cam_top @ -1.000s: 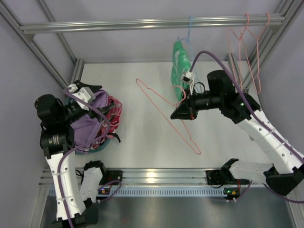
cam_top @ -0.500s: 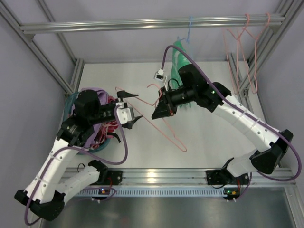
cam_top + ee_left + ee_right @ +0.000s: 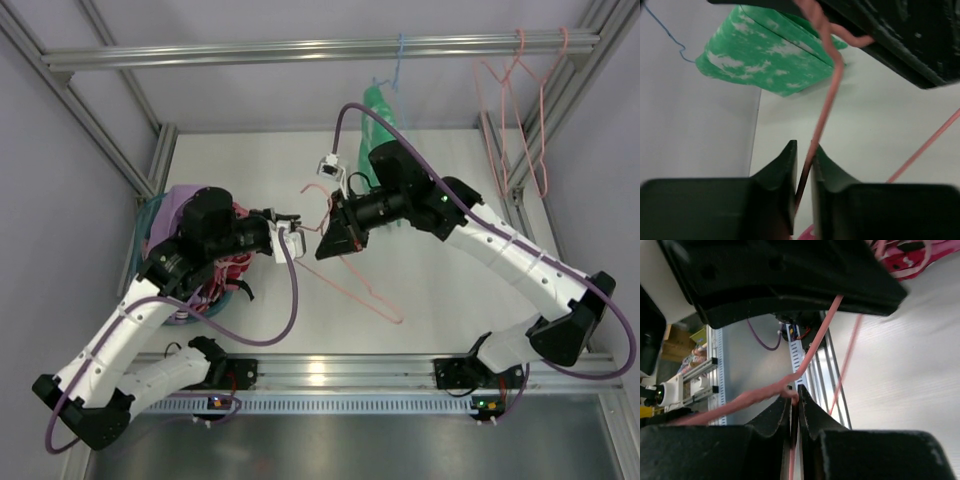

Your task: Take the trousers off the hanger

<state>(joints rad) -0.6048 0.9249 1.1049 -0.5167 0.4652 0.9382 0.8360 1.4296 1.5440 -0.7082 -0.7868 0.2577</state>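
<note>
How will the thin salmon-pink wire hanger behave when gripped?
The thin salmon-pink wire hanger is probably light, being bare wire. Pinched by left claw and right claw on one strand each, it may swivel or flex.

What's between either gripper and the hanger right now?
Nothing visible. The left gripper and right gripper each pinch the hanger wire directly. The trousers lie apart from it, at far left.

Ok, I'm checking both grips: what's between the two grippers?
Only a short stretch of the hanger wire, which the left gripper and right gripper both pinch; the left wrist view shows it best.
</note>
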